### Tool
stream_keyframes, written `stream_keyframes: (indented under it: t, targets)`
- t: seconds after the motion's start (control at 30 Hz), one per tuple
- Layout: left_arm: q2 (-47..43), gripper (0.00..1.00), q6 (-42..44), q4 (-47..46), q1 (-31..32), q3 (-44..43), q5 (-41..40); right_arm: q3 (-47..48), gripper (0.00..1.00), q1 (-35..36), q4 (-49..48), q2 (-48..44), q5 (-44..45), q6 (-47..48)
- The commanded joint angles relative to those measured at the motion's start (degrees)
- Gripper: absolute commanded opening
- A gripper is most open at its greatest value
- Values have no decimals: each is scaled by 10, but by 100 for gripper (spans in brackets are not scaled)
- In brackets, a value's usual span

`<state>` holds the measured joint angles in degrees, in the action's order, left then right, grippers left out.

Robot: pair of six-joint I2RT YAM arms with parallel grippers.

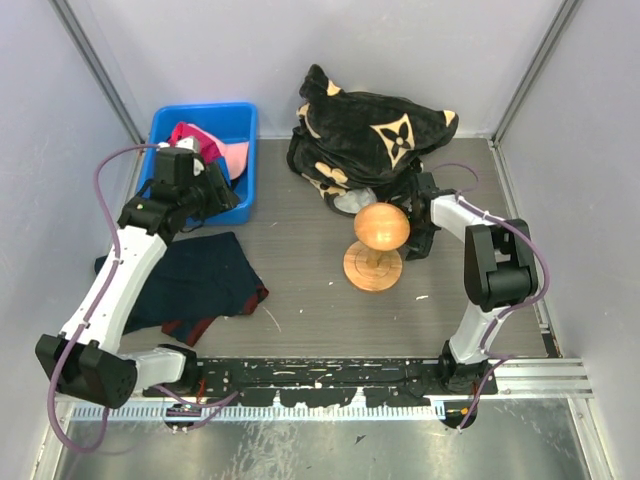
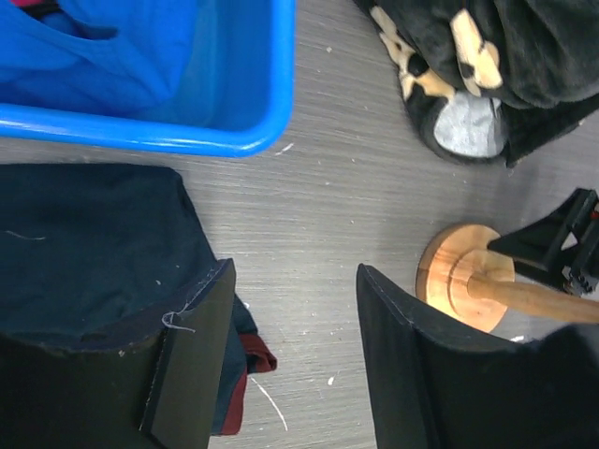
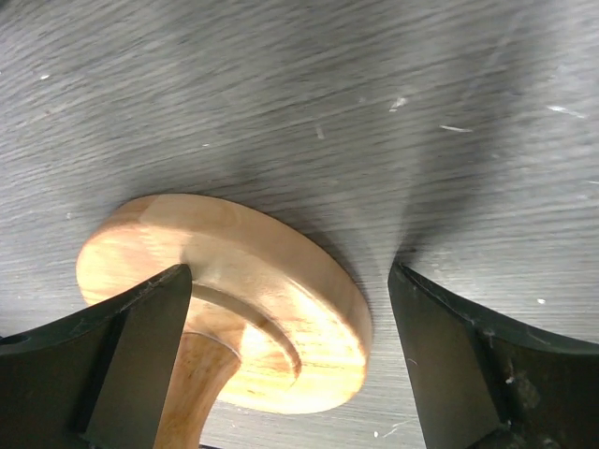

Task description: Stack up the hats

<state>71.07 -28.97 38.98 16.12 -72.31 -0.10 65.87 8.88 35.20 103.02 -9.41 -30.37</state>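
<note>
stacking is not yet beginning: hats [image 1: 213, 150] are lying in the blue bin [image 1: 247, 170] at the far left, and the wooden stand [image 1: 380, 228] is standing bare on the desk [image 1: 300, 260]. left pincer [image 2: 295, 290] is hanging released near the bin; right pincer [image 3: 290, 281] is gaping, released, at the stand's base.

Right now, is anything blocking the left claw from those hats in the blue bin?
Nothing visible: the left gripper hangs open beside the blue bin, near its rim, and the hats lie uncovered inside it.
</note>
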Motion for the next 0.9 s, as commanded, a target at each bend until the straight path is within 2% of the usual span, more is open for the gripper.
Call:
stream_keyframes:
  t: [0.0,0.1,0.23,0.43,0.6,0.7,0.87]
  targets:
    - [5,63,-11,36,-37,-33,-2,24,92,-26,25,-33,28,-12]
    - [12,66,-19,47,-62,-52,-5,66,92,-54,32,-32,33,-3]
    - [70,69,-7,78,-90,-102,-28,102,93,-100,29,-38,31,3]
    - [192,68,26,140,-135,-234,-64,140,93,-158,30,-77,35,12]
    - [302,65,15,218,-145,-330,-68,161,93,-168,41,-102,48,18]
    - [316,64,-3,232,-147,-331,-64,162,93,-169,42,-107,37,14]
    - [307,65,1,201,-149,-297,-80,154,93,-171,39,-112,32,15]
